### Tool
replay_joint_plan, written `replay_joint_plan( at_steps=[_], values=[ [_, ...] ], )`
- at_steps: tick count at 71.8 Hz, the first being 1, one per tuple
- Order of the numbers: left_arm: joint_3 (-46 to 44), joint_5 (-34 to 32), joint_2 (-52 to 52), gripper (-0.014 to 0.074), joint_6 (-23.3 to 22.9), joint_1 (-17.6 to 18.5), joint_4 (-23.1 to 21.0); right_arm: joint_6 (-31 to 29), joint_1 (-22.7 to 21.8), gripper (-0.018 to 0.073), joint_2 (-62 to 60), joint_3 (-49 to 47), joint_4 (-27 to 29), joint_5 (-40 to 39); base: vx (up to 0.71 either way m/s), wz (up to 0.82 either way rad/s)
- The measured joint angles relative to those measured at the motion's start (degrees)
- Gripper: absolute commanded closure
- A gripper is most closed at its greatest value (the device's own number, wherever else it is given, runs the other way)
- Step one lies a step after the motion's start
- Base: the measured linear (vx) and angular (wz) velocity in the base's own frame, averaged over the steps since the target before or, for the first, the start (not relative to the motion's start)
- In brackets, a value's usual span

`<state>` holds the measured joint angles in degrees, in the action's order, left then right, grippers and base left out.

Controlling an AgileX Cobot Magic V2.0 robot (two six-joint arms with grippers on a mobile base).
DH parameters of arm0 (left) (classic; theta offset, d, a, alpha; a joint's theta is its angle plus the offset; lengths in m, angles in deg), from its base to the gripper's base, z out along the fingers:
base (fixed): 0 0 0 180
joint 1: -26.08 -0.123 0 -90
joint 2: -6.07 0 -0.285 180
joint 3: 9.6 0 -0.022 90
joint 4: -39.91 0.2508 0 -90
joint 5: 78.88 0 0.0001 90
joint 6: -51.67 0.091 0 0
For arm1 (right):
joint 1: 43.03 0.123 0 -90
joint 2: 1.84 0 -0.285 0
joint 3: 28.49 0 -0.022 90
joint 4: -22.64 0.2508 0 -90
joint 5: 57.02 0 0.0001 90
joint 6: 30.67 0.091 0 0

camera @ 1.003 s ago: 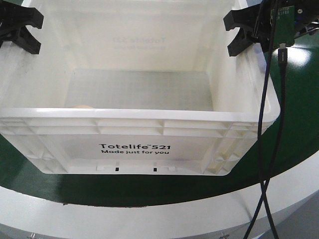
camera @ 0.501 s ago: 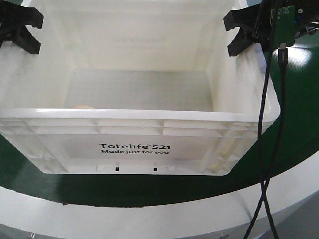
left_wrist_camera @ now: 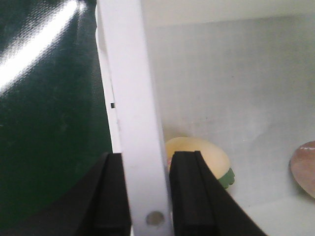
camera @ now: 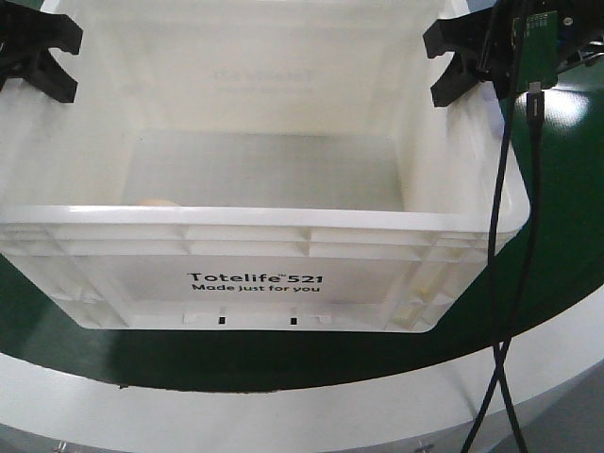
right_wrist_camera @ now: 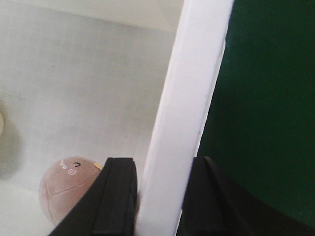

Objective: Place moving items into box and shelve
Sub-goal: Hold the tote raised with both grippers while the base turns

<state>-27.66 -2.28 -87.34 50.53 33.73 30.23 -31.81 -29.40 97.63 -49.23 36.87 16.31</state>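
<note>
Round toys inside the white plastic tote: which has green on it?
The pale cream-yellow one, green at its base; the pinkish-brown one shows none.

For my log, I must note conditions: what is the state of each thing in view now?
Totelife tote: upright, open-topped, held at both side walls.
Left gripper: shut on one side wall.
Right gripper: shut on the other.
Cream-yellow fruit: lying inside the tote.
Reddish-brown fruit: lying inside the tote.

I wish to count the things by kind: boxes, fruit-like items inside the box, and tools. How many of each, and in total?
white box: 1
fruit-like items: 2 (cream-yellow one, reddish-brown one)
tools: 2 (left tool, right tool, each shut on a box wall)
total: 5
</note>
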Motion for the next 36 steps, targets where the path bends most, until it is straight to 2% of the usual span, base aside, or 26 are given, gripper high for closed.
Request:
replay_joint_plan(
  at_steps=[36],
  values=[
    [0.0,0.0,0.0,0.0597,-0.1,0.0,0.1,0.0,0.0,0.0562,0.0,0.0,0.2,0.0,-0.01,0.0]
  ],
)
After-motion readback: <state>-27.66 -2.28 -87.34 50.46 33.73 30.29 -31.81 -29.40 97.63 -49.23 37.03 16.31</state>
